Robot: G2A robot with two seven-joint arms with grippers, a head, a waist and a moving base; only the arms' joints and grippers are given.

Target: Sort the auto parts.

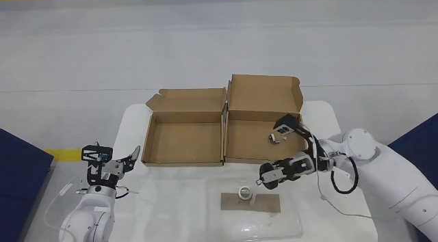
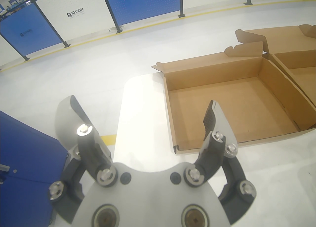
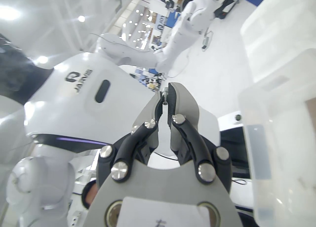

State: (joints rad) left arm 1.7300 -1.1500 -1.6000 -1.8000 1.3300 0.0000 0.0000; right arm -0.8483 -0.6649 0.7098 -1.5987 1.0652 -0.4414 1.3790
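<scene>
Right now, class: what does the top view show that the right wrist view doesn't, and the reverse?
Top view: the left box, the right box with a part in it, a ring on a card in the tray, and the open left gripper.
Right wrist view: a bolt pinched in the right gripper.
Both: the right gripper, shut, by the tray.

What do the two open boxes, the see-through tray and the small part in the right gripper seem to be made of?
Left box and right box: brown cardboard, matte, with folded flaps.
See-through tray: likely plastic, clear with a frosted look; surfaces behind show through its wall.
Small part in the right gripper: probably metal, from its silvery shine and ridges, though too small to be sure.
</scene>
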